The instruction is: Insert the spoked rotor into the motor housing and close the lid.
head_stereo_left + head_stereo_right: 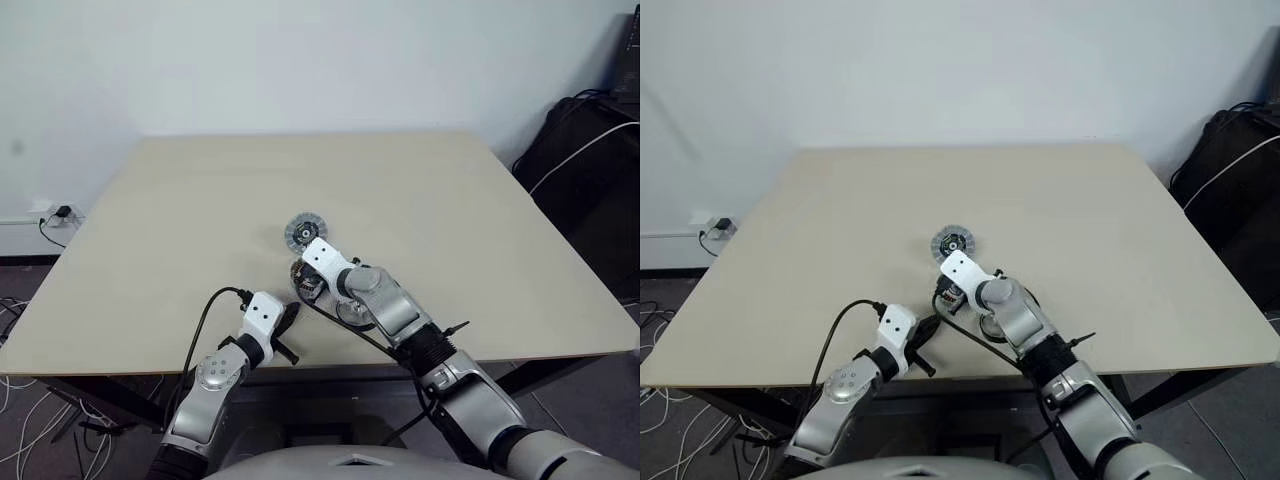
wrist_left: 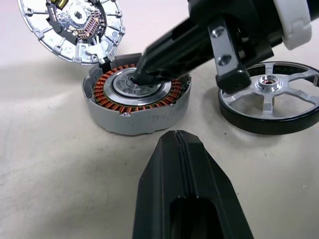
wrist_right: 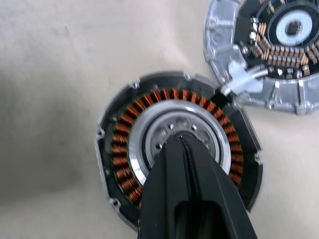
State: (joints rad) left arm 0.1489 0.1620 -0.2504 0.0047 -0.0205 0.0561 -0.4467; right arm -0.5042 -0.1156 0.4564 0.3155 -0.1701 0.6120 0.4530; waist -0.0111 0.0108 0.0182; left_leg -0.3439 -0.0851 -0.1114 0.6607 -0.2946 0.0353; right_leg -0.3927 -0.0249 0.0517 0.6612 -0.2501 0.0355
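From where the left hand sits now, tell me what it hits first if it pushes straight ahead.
Most likely the motor housing: the shut left hand points at its grey side wall, just ahead. The right hand already rests over the housing's pale centre. Depth is hard to judge.

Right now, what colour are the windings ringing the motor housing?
Copper-orange, around a silver centre of the motor housing; clearest in the right wrist view.
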